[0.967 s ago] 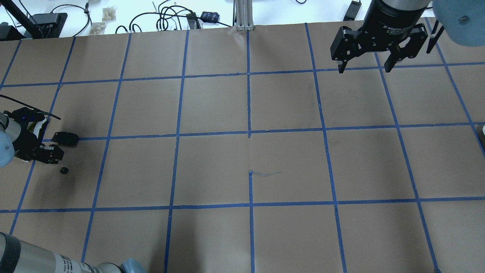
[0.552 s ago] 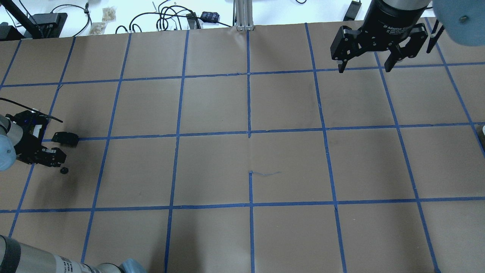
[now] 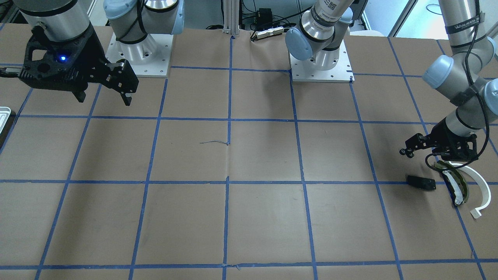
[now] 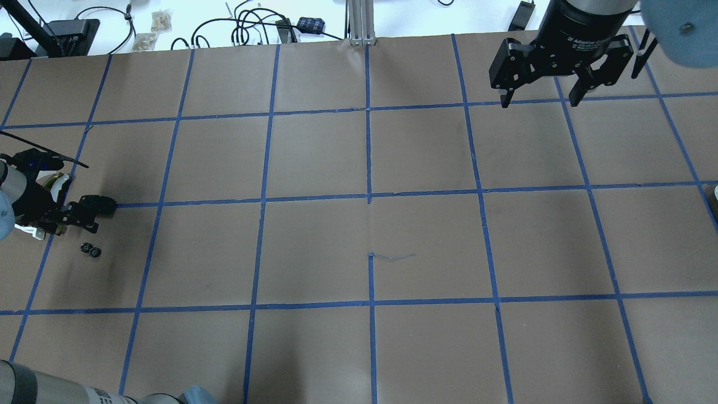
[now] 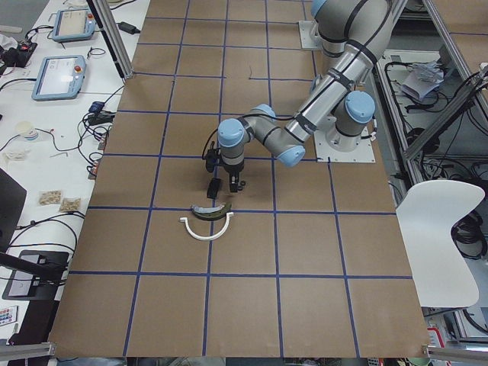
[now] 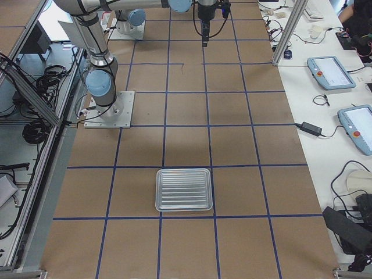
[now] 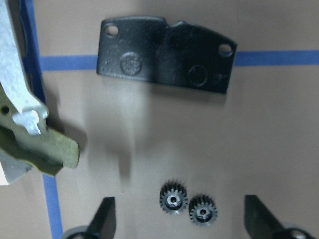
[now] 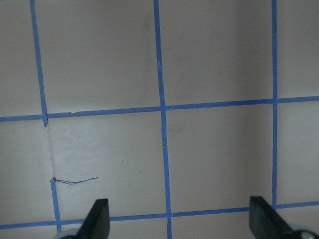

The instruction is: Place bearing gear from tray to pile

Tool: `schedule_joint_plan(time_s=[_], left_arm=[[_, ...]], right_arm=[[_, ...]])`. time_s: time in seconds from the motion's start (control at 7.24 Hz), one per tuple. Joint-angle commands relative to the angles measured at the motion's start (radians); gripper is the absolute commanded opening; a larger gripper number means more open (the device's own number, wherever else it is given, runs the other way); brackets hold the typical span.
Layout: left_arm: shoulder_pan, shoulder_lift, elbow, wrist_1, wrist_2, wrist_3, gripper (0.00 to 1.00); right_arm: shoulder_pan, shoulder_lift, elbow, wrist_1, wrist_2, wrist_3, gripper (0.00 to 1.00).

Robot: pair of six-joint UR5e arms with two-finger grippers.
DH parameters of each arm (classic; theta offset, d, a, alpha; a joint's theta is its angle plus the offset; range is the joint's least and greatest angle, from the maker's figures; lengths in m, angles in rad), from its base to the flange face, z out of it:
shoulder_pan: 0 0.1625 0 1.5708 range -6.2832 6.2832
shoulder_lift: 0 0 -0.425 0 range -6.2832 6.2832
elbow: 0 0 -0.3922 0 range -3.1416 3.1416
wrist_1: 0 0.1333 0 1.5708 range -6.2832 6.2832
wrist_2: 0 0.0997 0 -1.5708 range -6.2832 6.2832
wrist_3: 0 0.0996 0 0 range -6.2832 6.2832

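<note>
In the front-facing view we see the left gripper (image 3: 416, 147) low over the paper at the pile (image 3: 456, 191): a white arc (image 3: 481, 186), an olive curved piece (image 3: 465, 186) against it, and a black plate (image 3: 421, 182) just beside them. The right gripper (image 3: 104, 97) hangs well apart over the table's other end, its jaws spread wide with nothing in them. A corner of the tray (image 3: 4, 112) shows at the view's edge.

From overhead we find one gear (image 4: 86, 247) and a second gear (image 4: 96, 252) lying on the paper close by the left gripper and near the plate.

In the exterior left view the near arm bends down to the pile, and we cannot judge its jaws from here.

In the exterior right view the tray (image 6: 183, 189) lies flat on the paper, well apart from the far end where the pile is.

Through the left wrist camera we see the fingertips (image 7: 104, 219) far apart and gripping nothing. The two gears sit side by side between them, touching neither. The plate lies across a blue tape line beyond.

Through the right wrist camera we see fingertips (image 8: 97, 219) equally wide over taped paper.
</note>
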Motion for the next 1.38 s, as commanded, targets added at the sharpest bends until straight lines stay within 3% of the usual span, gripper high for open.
schedule_joint_plan(time_s=[0.0, 0.14, 0.41, 0.83, 1.24], left_arm=[[-0.213, 0.064, 0.279, -0.405, -0.041, -0.273, 1.0], [-0.337, 0.07, 0.392, -0.533, -0.038, -0.469, 1.0], [-0.601, 0.12, 0.444, -0.54, -0.027, -0.609, 1.0], [-0.651, 0.25, 0.425, -0.635, -0.003, -0.709, 1.0], [-0.71, 0.292, 0.395, -0.637, 0.013, -0.715, 1.0]], right_arm=[[0.0, 0.0, 0.0, 0.002, 0.0, 0.0, 1.0], [0.0, 0.0, 0.0, 0.0, 0.0, 0.0, 1.0], [0.0, 0.0, 0.0, 0.0, 0.0, 0.0, 1.0], [0.002, 0.0, -0.002, 0.0, 0.0, 0.0, 1.0], [0.002, 0.0, -0.002, 0.002, 0.0, 0.0, 1.0]])
